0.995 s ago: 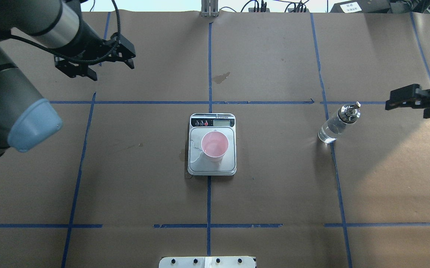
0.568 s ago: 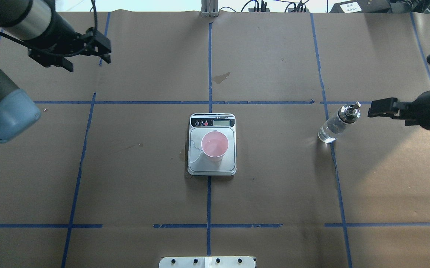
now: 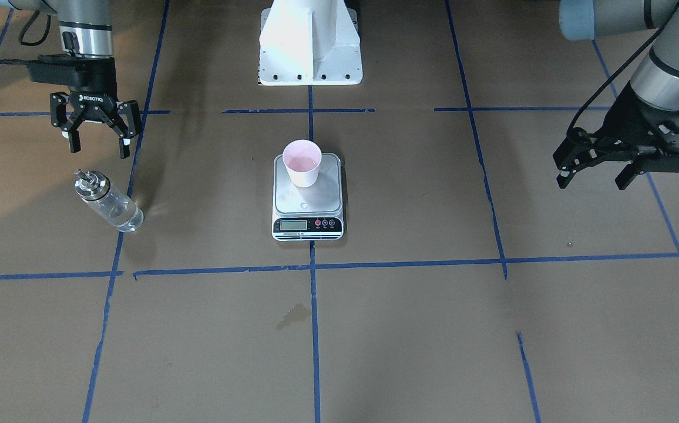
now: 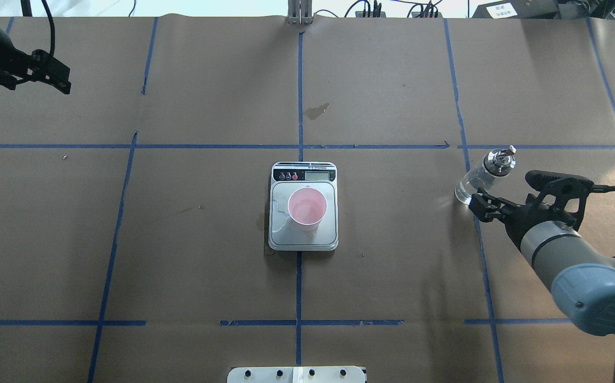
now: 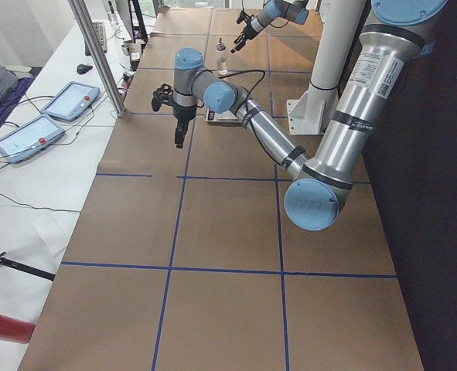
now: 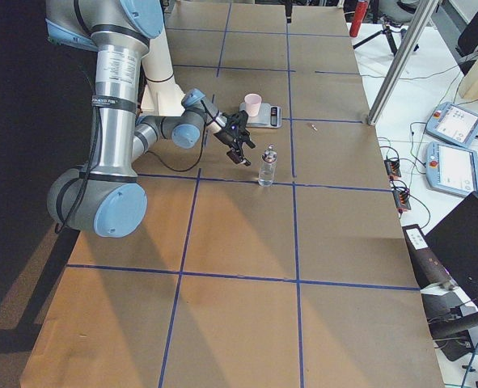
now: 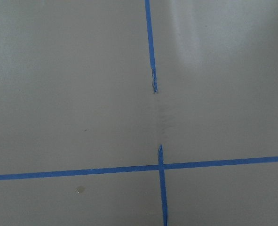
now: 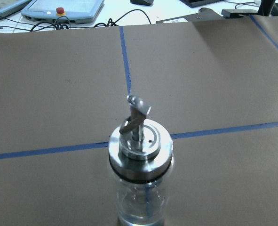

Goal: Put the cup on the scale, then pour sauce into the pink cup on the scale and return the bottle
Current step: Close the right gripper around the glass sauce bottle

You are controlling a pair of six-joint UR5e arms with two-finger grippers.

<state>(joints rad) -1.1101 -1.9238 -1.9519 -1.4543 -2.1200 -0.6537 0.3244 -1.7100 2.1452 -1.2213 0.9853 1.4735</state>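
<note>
Bottle [image 8: 139, 155], sauce [image 8: 141, 203] inside barely discernible

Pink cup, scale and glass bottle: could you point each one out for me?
pink cup [image 4: 307, 207], overhead view, the inside of its bottom.
scale [image 4: 329, 236], overhead view, a bare corner of its steel plate.
glass bottle [image 8: 139, 147], right wrist view, its metal collar.

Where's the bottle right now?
In the overhead view the bottle stands upright well right of the scale, on a blue tape line, just beyond the open right pincer.
</note>
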